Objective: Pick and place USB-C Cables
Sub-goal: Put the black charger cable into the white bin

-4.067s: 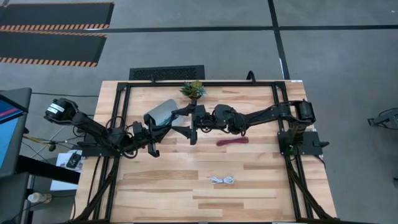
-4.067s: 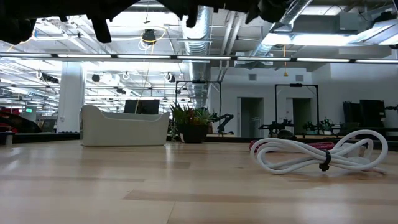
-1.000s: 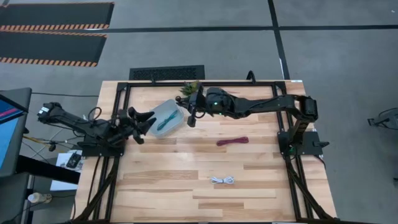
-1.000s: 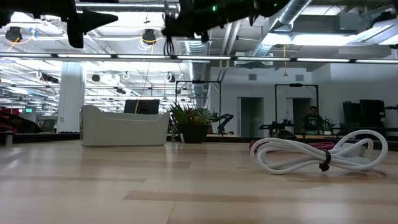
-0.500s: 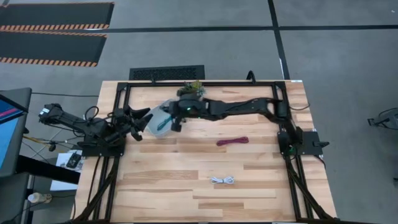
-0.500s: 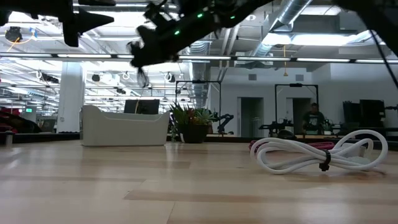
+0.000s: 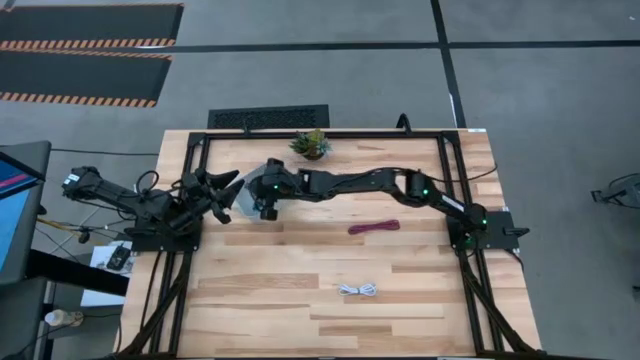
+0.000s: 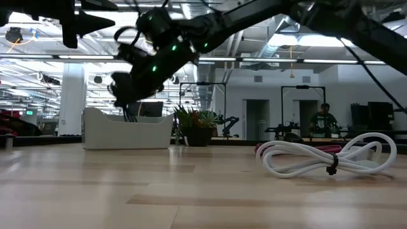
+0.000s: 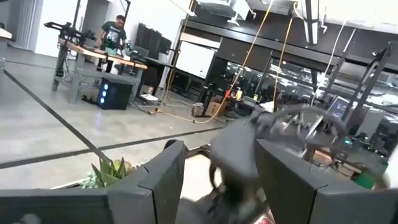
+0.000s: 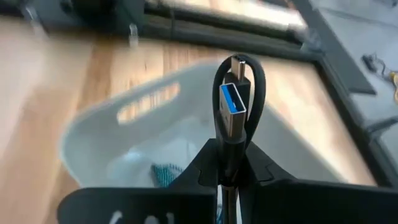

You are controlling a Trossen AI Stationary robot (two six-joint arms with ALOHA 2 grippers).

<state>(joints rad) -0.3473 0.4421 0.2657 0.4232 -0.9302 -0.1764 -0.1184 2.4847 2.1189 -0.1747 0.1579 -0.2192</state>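
My right gripper (image 7: pixel 266 205) is over the clear bin (image 7: pixel 246 200) at the table's far left and is shut on the black cable (image 10: pixel 235 93). In the low view the gripper (image 8: pixel 129 95) stands just above the bin (image 8: pixel 127 135). The teal cable (image 10: pixel 164 175) lies inside the bin. The maroon cable (image 7: pixel 374 227) lies on the table's middle right. The white cable (image 7: pixel 357 290) lies nearer the front edge and shows in the low view (image 8: pixel 324 159). My left gripper (image 7: pixel 228 195) is open and empty just left of the bin. My right gripper pinches the bundled black cable between its two fingers (image 10: pixel 205 163). A connector with a blue insert (image 10: pixel 233 99) and a loop of cable stick out past the fingertips. The fingers come from the table's right, slanting down. The cable is lifted clear, above the bin's inside.
A small potted plant (image 7: pixel 311 143) stands at the table's far edge, just behind the bin. A black frame (image 7: pixel 195 150) runs along the table's sides. Bare wood lies in front of the bin. A person (image 8: pixel 325 117) shows far off in the room.
My right gripper has gone toward the table's left edge and down, carrying the black cable from beside the plant to just above the bin. It has closed on the cable.
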